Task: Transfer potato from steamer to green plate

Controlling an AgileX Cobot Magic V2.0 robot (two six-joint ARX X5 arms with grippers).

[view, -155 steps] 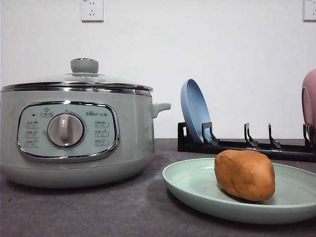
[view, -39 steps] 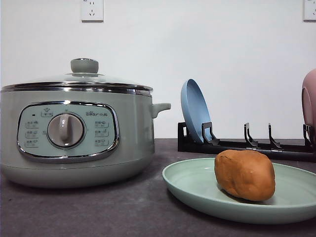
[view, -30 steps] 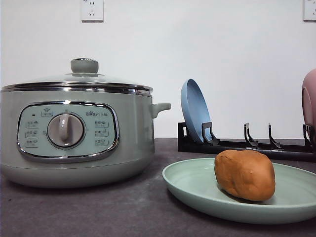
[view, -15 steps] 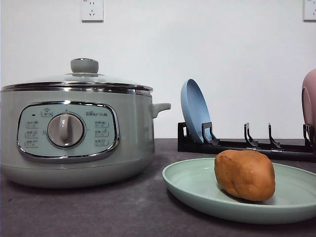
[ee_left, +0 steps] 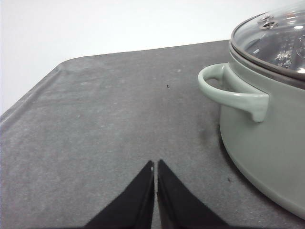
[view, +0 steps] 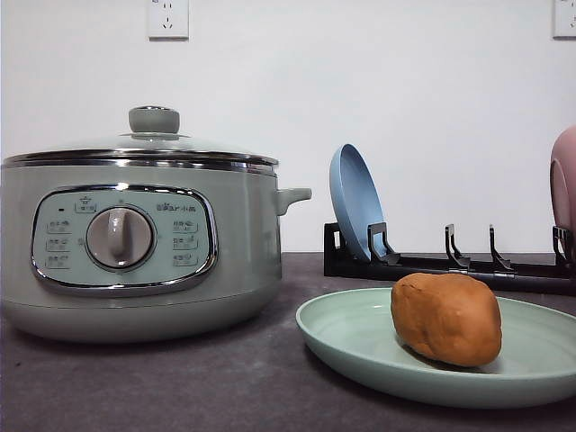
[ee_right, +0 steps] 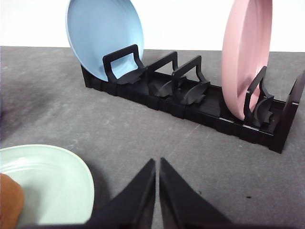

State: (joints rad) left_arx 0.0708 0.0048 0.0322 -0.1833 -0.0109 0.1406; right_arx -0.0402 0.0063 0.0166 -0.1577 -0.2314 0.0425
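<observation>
The orange-brown potato (view: 446,319) lies on the pale green plate (view: 351,335) at the front right of the table; its edge also shows as the potato (ee_right: 9,202) on the green plate (ee_right: 52,183) in the right wrist view. The sage-green steamer (view: 135,243) stands at the left with its glass lid on. My left gripper (ee_left: 155,167) is shut over bare tabletop, apart from the steamer (ee_left: 267,133) and its side handle (ee_left: 231,93). My right gripper (ee_right: 157,164) is shut with nothing in it, beside the plate's rim.
A black dish rack (ee_right: 190,100) stands behind the plate, holding a blue plate (ee_right: 105,36) and a pink plate (ee_right: 245,55) upright. The rack (view: 450,261) lies at the back right in the front view. Dark grey mat (ee_left: 105,119) stretches away from the steamer's handle side.
</observation>
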